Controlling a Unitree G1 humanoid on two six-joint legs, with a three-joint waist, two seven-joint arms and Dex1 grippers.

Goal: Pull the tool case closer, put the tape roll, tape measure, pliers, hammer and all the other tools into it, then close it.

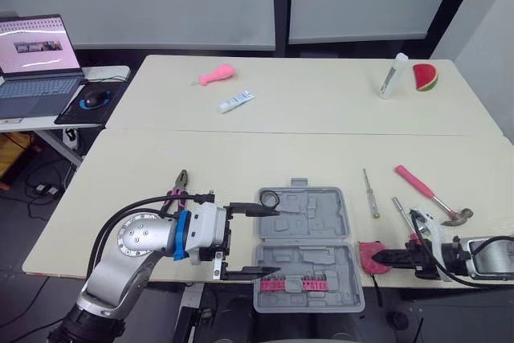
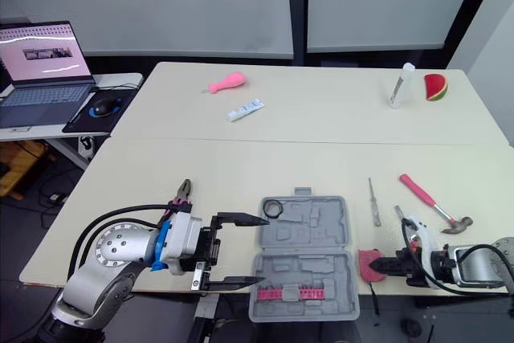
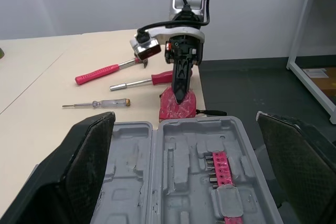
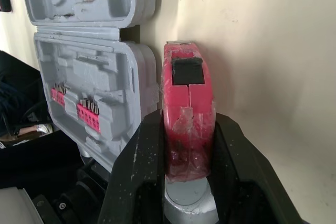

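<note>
Left gripper (image 1: 277, 241) is wide open at the left side of the tool case (image 1: 321, 222), fingers (image 3: 89, 166) spanning both halves; we can't tell if they touch it. Case lies open and flat at the near edge of the table (image 1: 201, 150), with a pink bit strip (image 1: 293, 283) in the near half and the tape roll (image 1: 269, 198) in the far-left corner of the far half. Right gripper (image 1: 385, 259) is clamped on the red tape measure (image 4: 187, 85), which sits at the table edge just right of the case. We see the pliers (image 1: 178, 186) on the table just behind the left gripper. Tester screwdriver (image 1: 370, 193), red-handled screwdriver (image 3: 142, 82) and pink-handled hammer (image 1: 419, 183) lie right of the case, apart from it, beyond the right gripper.
</note>
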